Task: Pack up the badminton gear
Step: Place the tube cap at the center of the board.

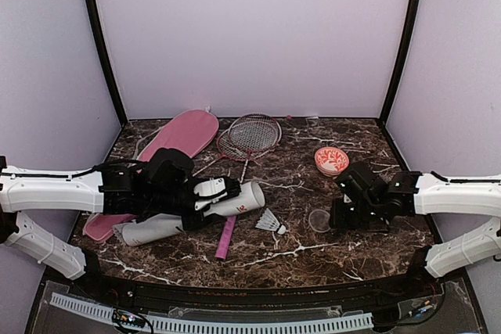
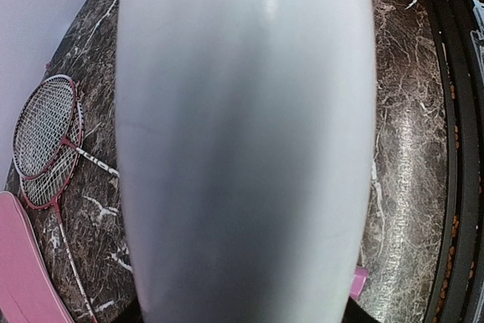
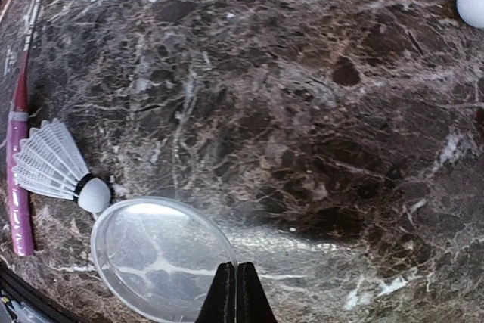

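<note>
Two risks stood out. The left gripper [image 1: 207,198] was clamped around the middle of the tube [image 2: 242,149], which was held up slanted over the table's left side above a pink racket handle [image 1: 225,238]. The tube's wall looked smooth and round, so a mid-length hold could probably let it twist, slide or tip as it was moved. The right gripper [image 3: 236,287] held the clear lid [image 3: 162,255] by its rim above the table. Just beside that lid lay a shuttlecock [image 3: 57,164]. Lowering the lid onto it would likely crush the feathers. The rackets [image 1: 250,134] and pink bag [image 1: 188,132] lay well behind, unpacked.
</note>
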You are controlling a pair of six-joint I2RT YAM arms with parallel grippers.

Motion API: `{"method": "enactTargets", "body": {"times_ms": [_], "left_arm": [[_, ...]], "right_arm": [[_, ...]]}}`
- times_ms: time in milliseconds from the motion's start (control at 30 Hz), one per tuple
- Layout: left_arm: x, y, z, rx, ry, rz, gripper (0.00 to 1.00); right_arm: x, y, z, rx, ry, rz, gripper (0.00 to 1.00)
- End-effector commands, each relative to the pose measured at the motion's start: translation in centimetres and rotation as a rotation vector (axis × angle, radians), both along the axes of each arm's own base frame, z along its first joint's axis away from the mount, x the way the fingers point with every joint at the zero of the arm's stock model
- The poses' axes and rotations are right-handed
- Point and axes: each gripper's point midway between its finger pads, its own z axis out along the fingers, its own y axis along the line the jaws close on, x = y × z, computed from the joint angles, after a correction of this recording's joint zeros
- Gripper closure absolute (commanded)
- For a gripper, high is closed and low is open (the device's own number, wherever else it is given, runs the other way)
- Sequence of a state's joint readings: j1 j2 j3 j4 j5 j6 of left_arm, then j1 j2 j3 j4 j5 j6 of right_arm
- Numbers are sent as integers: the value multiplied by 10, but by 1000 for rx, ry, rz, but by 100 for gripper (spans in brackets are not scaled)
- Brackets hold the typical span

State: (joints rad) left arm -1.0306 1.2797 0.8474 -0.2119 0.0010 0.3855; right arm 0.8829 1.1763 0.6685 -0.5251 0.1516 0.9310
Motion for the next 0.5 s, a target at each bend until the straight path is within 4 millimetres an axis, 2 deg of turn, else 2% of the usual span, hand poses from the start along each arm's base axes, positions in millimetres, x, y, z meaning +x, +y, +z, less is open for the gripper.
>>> {"method": "enactTargets", "body": {"times_ms": [0,467], "left_arm": [[-7,-4,8,-46,17,-12,44],[-7,-3,7,-33,10,-6,44]], "right_arm": [[-1,-22,-11,-96,-7,-104,100],[-13,-25,-37,-176,42,-83,100]]}}
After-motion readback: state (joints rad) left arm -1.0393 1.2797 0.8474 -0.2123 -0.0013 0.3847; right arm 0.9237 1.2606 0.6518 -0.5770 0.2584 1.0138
